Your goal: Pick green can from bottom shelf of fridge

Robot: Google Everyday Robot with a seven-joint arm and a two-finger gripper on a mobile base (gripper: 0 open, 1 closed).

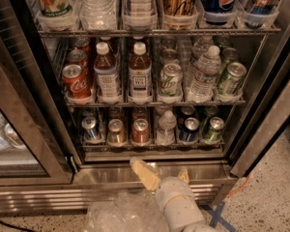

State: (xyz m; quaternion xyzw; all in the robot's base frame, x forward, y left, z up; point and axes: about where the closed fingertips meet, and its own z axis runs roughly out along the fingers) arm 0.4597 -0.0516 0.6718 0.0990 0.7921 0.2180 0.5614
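Observation:
The fridge [111, 175] stands with its glass door open. The bottom shelf [152, 144] holds a row of short cans. The dark-green can [213, 130] stands at the right end of that row, upright, silver top showing. My gripper [164, 174] is low in front of the steel base panel, below the shelf's middle and left of and below the green can. It is open and empty, with tan fingers [144, 173] spread and pointing towards the fridge.
Left of the green can stand a navy can [189, 130], a water bottle [166, 127], two copper cans [140, 131] and a blue can [90, 128]. The rack above holds tea bottles [139, 78] and paler green cans [230, 79]. The open door [19, 129] is at right. Crumpled plastic [121, 214] lies by my arm.

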